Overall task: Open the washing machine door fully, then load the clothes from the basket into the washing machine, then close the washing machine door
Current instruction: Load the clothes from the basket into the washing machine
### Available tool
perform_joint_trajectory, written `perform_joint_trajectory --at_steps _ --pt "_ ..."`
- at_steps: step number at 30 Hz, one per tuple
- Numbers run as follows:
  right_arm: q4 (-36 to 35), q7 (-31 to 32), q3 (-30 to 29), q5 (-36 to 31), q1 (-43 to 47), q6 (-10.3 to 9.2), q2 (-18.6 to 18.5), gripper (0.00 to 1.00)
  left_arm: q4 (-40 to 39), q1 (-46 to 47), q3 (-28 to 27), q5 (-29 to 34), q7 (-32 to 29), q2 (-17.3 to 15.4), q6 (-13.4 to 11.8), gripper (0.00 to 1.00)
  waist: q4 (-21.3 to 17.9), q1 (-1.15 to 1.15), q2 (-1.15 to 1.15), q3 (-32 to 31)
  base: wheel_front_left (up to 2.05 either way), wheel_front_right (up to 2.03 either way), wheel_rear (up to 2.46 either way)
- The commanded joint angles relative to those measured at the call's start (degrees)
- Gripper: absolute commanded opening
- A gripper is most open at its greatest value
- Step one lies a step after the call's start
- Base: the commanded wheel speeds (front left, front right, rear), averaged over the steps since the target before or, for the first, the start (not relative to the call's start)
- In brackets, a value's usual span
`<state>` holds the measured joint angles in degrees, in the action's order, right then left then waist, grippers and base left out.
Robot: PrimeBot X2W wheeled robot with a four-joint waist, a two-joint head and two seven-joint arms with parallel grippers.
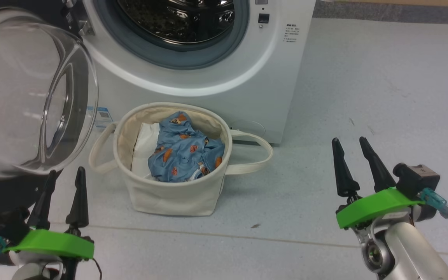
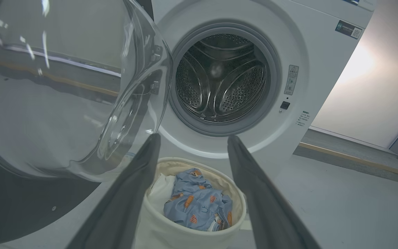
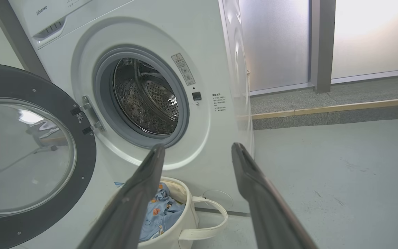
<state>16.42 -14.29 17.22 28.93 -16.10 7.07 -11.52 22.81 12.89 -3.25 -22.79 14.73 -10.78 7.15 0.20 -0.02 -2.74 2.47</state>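
The white washing machine (image 1: 247,77) (image 2: 320,62) (image 3: 206,31) has its steel drum showing. Its door (image 1: 29,97) (image 2: 64,93) (image 3: 22,155) is swung wide to the left, glass bowl bulging outward. In front stands the cream basket (image 1: 169,194) (image 2: 185,231) (image 3: 188,218), holding the blue printed clothes (image 1: 185,153) (image 2: 197,204) (image 3: 161,214) beside a white liner. My left gripper (image 1: 64,173) (image 2: 192,138) is open at the lower left, just under the door's glass. My right gripper (image 1: 350,142) (image 3: 197,147) is open at the lower right, well clear of the basket. Both hold nothing.
Pale grey floor (image 1: 364,97) spreads to the right of the machine. A raised ledge with a wooden strip (image 3: 323,110) runs along frosted glass panels behind. The basket's loop handles (image 1: 255,155) stick out to both sides.
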Motion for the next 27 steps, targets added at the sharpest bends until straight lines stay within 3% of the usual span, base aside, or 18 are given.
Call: perform_joint_trajectory --at_steps 1,20,27 --pt "-1.7 -0.7 0.7 0.2 -1.0 0.42 -0.7 1.00 -1.6 1.5 -2.3 0.1 0.3 -1.6 0.3 1.00 0.1 0.02 0.01 0.0 1.75 -1.78 0.03" --pt "-1.5 -0.7 0.9 0.3 -1.2 0.42 -0.4 1.00 -1.5 1.9 -2.1 0.8 0.3 -1.2 0.3 1.00 0.6 0.02 0.01 0.2 2.18 -1.60 -0.58" --pt "-1.4 -0.7 0.8 0.2 -1.1 0.42 -0.1 1.00 -1.7 2.0 -2.3 1.0 0.3 -0.9 0.3 1.00 0.5 0.02 0.01 0.5 1.27 -1.03 -0.25"
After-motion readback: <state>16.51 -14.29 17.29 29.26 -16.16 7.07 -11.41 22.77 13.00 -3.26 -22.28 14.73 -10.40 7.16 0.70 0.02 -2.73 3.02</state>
